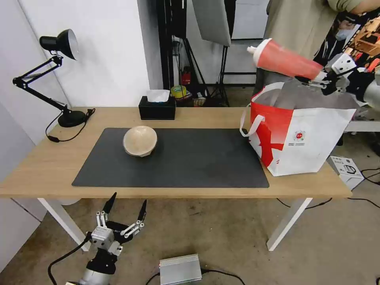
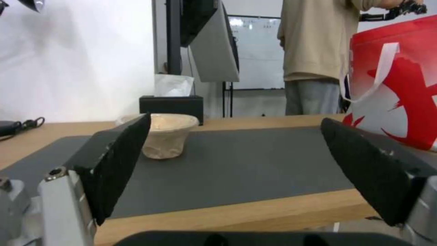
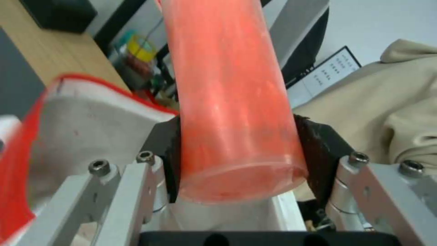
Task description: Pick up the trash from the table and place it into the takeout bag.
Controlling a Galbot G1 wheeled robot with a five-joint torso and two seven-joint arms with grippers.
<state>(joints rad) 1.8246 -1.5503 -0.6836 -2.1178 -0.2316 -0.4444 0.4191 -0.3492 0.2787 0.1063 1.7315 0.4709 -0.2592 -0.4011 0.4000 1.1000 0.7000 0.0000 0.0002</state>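
Note:
My right gripper (image 1: 312, 81) is shut on the base of the red cup (image 1: 285, 59), which lies tilted almost flat with its white lid pointing left, held in the air over the open takeout bag (image 1: 301, 138). In the right wrist view the red cup (image 3: 232, 102) sits clamped between both black pads, with the bag's silver lining (image 3: 86, 133) beside it. The tan paper bowl (image 1: 139, 141) rests upright on the dark grey mat (image 1: 178, 158) of the table (image 1: 39, 166). My left gripper (image 1: 124, 206) hangs open in front of the table's front edge, facing the bowl (image 2: 166, 138).
A black tissue box (image 1: 157, 107) stands at the table's back middle and a black desk lamp (image 1: 59, 47) at the back left. A person in a beige top (image 1: 301, 23) stands behind the bag. A silver box (image 1: 180, 269) lies on the floor.

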